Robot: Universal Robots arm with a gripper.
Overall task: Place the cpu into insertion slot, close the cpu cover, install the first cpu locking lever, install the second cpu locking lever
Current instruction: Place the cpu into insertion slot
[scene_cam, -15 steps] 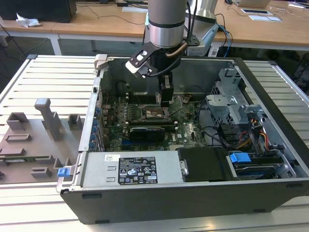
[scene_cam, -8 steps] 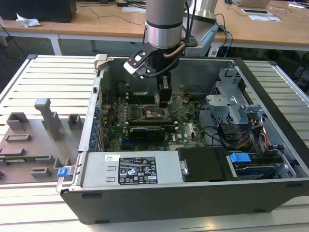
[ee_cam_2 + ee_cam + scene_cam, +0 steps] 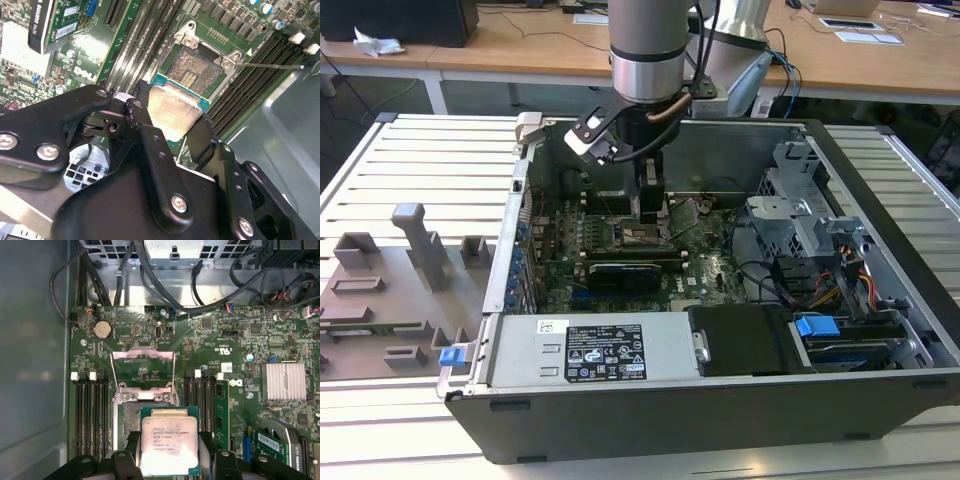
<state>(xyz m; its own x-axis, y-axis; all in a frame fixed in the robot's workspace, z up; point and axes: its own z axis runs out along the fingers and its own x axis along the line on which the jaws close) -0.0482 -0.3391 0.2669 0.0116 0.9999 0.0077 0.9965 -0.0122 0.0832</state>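
The cpu, a square chip with a silvery top and green edge, is pinched between my gripper's two black fingers. It hangs just above the insertion slot, overlapping it but shifted to one side. In the second wrist view the cpu sits in the gripper beside the bare dark insertion slot. The cpu cover stands swung open beyond the slot. A thin locking lever sticks out sideways, unlatched. In the exterior view the gripper is low inside the case over the insertion slot.
Rows of memory slots flank the socket on both sides. A drive cage and cable bundles crowd the case at the exterior view's right. A power supply lines the near wall. Grey fixtures lie outside, on the exterior view's left.
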